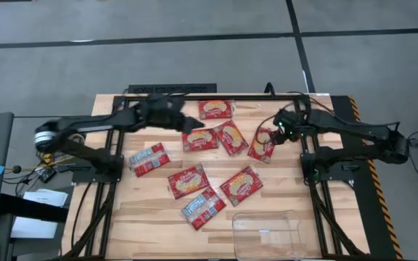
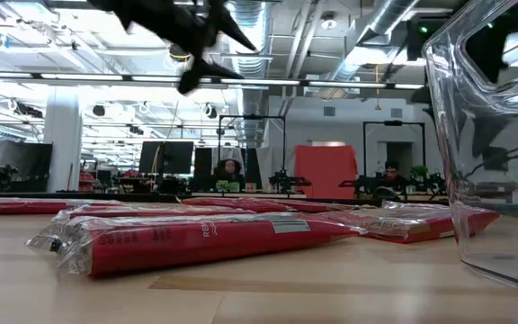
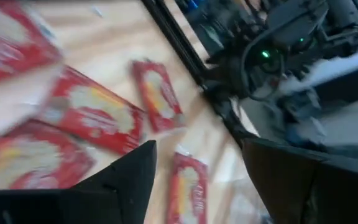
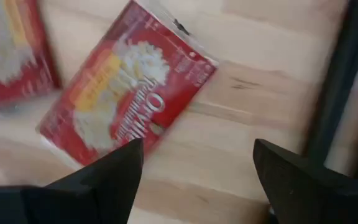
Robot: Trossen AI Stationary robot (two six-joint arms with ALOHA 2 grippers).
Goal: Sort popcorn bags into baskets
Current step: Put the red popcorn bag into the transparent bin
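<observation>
Several red popcorn bags with cream-yellow centres lie flat on the wooden table, among them one at the far edge (image 1: 215, 109), two at the middle (image 1: 199, 138) (image 1: 231, 137) and one farther right (image 1: 262, 145). A clear plastic basket (image 1: 267, 233) stands at the near right and holds nothing. My left gripper (image 1: 189, 119) hangs open above the far-middle bags, high over the table (image 2: 196, 40), nothing between its fingers (image 3: 197, 180). My right gripper (image 1: 278, 134) points down, open, just beside the rightmost bag (image 4: 126, 87), which lies clear of its fingers (image 4: 197, 174).
More bags lie toward the near side (image 1: 149, 159) (image 1: 188, 180) (image 1: 241, 185) (image 1: 203, 207). Black frame rails (image 1: 307, 156) run along the table's left, right and far edges. Bare wood shows at the near left (image 1: 136, 225). The basket's wall (image 2: 493, 135) looms close in the low view.
</observation>
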